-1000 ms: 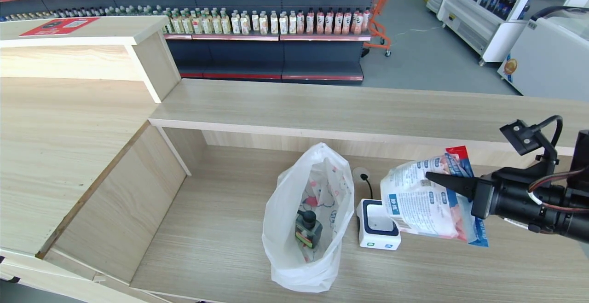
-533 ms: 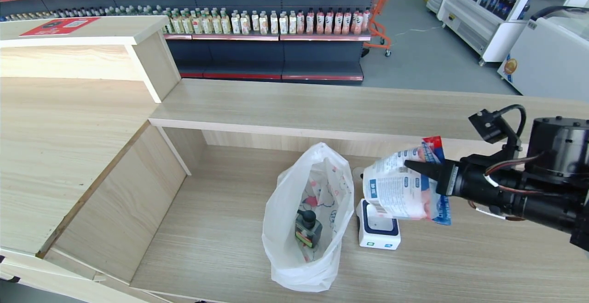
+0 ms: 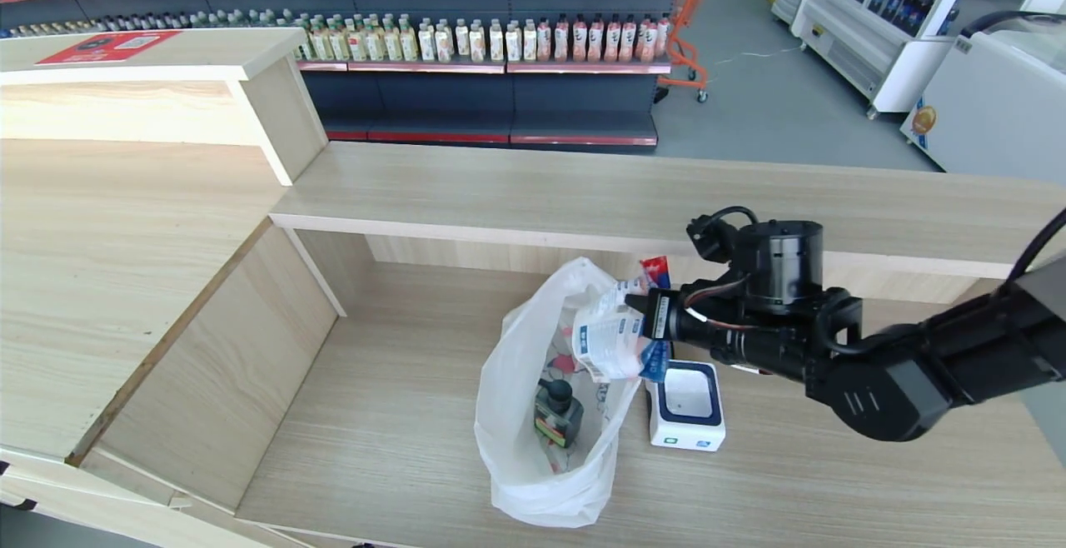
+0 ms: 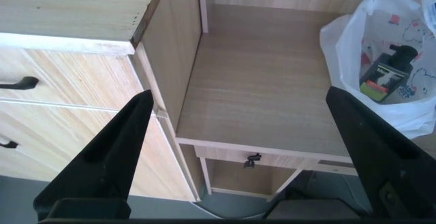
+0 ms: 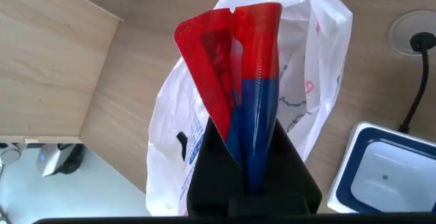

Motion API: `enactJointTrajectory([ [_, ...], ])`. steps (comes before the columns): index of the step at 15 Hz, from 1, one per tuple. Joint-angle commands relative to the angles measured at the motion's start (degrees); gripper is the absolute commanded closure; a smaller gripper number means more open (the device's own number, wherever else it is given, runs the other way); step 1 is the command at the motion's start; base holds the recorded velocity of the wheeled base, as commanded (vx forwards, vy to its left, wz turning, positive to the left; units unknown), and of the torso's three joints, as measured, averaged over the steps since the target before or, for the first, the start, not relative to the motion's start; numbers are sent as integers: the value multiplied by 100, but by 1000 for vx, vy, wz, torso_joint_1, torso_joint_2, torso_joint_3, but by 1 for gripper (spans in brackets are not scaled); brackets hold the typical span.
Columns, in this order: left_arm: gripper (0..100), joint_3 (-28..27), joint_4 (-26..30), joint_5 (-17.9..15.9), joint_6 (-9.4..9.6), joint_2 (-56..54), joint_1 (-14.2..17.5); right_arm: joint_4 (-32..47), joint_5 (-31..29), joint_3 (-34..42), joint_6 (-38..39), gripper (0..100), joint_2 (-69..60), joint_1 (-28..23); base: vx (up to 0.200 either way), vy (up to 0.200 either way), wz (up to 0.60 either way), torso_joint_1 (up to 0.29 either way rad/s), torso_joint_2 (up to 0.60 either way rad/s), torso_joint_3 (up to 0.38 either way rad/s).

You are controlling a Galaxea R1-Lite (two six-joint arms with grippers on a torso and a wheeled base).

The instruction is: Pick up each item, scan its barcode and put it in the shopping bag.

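Low wooden counter (image 3: pixel 400 456) carries everything, recessed under a higher ledge on the far side. The white plastic shopping bag (image 3: pixel 512 398) stands upright near the middle of it, its mouth gaping upward so items can be dropped straight in. The right gripper (image 3: pixel 635 301) comes in from the right and hangs over the bag's right rim, clenched on the top seam of a soft printed packet (image 3: pixel 606 338). Pinched by that red-and-blue end, the packet dangles below the fingers with its free end pointing down at the opening. Its lower edge is at the bag's mouth, possibly just inside the rim; the head view is too oblique to be sure. Judging by the position, scanning is done and this is the drop-in step. The left gripper (image 4: pixel 238 98) is parked high on the left, jaws spread wide and holding nothing, well apart from the bag. The white barcode scanner (image 3: pixel 684 402) sits just right of the bag with its window facing up, so a barcode can be passed over it on the way in; its cable (image 5: pixel 412 101) runs to the far side. A dark pump bottle (image 3: pixel 558 415) lies at the bottom of the bag.
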Motion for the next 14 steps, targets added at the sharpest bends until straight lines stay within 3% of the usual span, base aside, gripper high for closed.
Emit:
enactJointTrajectory([
  [1,0,2,0,2,0,-2,1,6,-308,-878,-152,100,1177,184,0,0,0,0,0,0],
  [4,0,-6,0,2,0,-2,1,-20,-299,-1379,-724,100,1792,176,0,0,0,0,0,0],
  [8,0,2,0,2,0,6,1,-328,-255,-2020,-917,100,2311,176,0,0,0,0,0,0],
  [12,0,2,0,2,0,6,1,-319,-246,-2073,-1348,100,2530,158,0,0,0,0,0,0],
  [13,0,-6,0,2,0,-2,1,-328,-237,-2082,-1365,0,2530,158,0,0,0,0,0,0],
  [14,0,2,0,2,0,-2,1,-337,-229,-2135,-1286,0,2495,176,0,0,0,0,0,0],
])
